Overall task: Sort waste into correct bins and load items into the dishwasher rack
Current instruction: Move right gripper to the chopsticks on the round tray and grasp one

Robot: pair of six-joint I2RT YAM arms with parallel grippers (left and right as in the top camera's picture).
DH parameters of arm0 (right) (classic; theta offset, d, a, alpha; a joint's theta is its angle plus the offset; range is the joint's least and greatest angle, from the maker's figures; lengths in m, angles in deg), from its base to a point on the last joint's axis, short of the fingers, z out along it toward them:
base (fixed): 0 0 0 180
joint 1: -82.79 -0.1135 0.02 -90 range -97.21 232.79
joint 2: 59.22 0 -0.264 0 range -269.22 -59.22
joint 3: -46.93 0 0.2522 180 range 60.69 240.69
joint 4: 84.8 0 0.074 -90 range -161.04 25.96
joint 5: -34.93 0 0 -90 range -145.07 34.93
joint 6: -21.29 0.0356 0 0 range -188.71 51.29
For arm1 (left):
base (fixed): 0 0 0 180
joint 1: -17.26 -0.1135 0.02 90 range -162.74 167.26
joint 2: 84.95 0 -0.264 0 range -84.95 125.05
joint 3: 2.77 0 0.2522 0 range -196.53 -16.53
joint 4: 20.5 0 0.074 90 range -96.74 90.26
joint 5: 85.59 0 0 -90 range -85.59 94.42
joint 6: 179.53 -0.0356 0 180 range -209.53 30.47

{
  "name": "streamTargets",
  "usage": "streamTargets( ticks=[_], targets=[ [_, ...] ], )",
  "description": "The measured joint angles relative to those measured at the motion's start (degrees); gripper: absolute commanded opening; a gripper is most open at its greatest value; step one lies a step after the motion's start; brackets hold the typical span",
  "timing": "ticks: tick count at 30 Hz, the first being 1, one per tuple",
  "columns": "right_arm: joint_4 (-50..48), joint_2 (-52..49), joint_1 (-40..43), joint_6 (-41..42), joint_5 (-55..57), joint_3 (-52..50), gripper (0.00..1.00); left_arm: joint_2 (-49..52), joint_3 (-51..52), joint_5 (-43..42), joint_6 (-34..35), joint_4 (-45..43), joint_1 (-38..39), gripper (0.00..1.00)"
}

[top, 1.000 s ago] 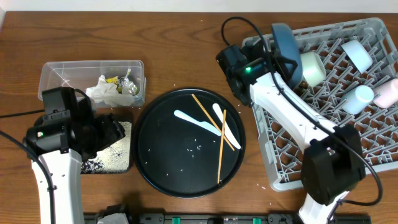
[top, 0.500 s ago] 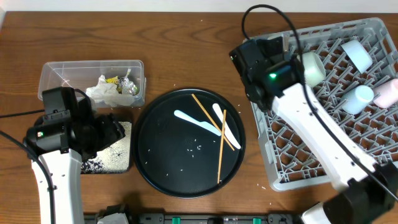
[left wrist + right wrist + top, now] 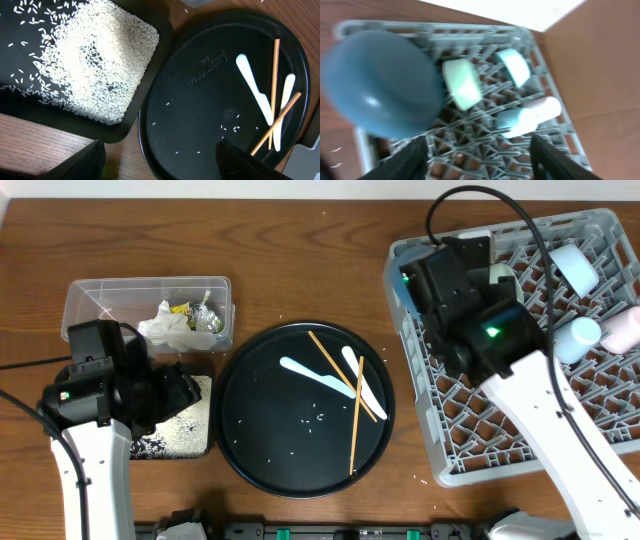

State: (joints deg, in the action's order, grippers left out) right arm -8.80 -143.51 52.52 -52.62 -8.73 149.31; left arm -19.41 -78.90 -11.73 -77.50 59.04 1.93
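The dark-blue plate stands on edge at the left of the dishwasher rack, beside a pale teal bowl, a light blue bowl, a white cup and a pink cup. My right gripper hovers open above the rack, holding nothing. My left gripper is open over the gap between the black tray's rice and the round tray. Two chopsticks and white utensils lie on the round tray. Tissue and wrappers sit in the clear tub.
The large round black tray lies mid-table with a few loose rice grains on it. The right arm crosses the rack's left side in the overhead view and hides most of the plate there. Bare wooden table runs along the back.
My right gripper has opened and let go of the dark-blue plate, which now stands in the rack. The right arm has swung rightward over the rack. The left arm has not moved.
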Motion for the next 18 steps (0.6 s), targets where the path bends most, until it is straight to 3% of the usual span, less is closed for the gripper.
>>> streamTargets(
  ticks=[9,13,18],
  targets=[
    [-2.0,2.3,2.1,-5.2,-32.0,0.0,0.72,0.0,0.0,0.0,0.0,0.0,0.0,0.72],
    [-0.1,0.2,2.0,-6.8,-44.7,0.0,0.65,0.0,0.0,0.0,0.0,0.0,0.0,0.72],
    [4.1,-6.1,1.7,-4.9,-51.8,0.0,0.57,0.0,0.0,0.0,0.0,0.0,0.0,0.72]
  ],
)
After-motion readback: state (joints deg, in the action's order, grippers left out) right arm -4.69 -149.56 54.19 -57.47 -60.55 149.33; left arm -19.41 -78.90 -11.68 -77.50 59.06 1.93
